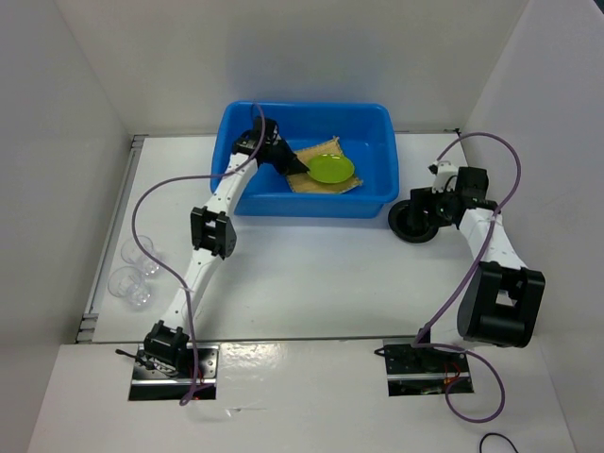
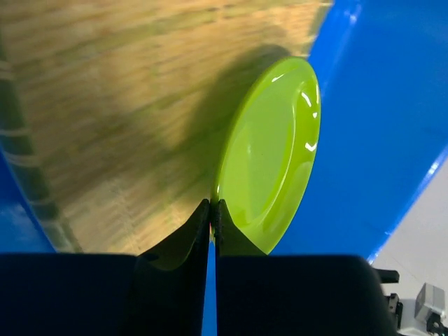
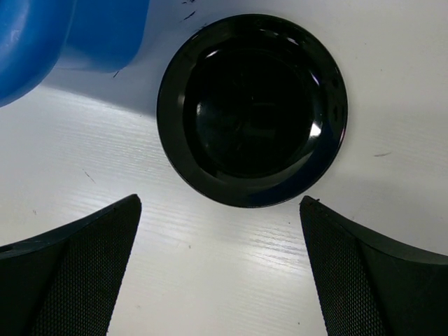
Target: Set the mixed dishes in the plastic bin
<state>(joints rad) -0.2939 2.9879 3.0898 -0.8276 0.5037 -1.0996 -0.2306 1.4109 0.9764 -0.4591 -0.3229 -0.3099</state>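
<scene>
The blue plastic bin (image 1: 382, 193) stands at the back middle of the table. Inside it the tan bamboo mat (image 1: 321, 185) lies flat, with the lime-green plate (image 1: 332, 169) over it. My left gripper (image 1: 304, 166) reaches into the bin and is shut on the plate's rim (image 2: 269, 161); the mat (image 2: 105, 105) shows behind it. The black dish (image 1: 412, 223) sits on the table just right of the bin. My right gripper (image 1: 427, 209) hovers over it, open; the dish (image 3: 250, 108) lies just beyond the fingertips. Two clear glass cups (image 1: 138, 253) (image 1: 127, 285) stand at the left.
White walls enclose the table on the left, back and right. A metal rail (image 1: 106, 274) runs along the left edge next to the cups. The bin's corner (image 3: 42, 42) lies close to the black dish on its left.
</scene>
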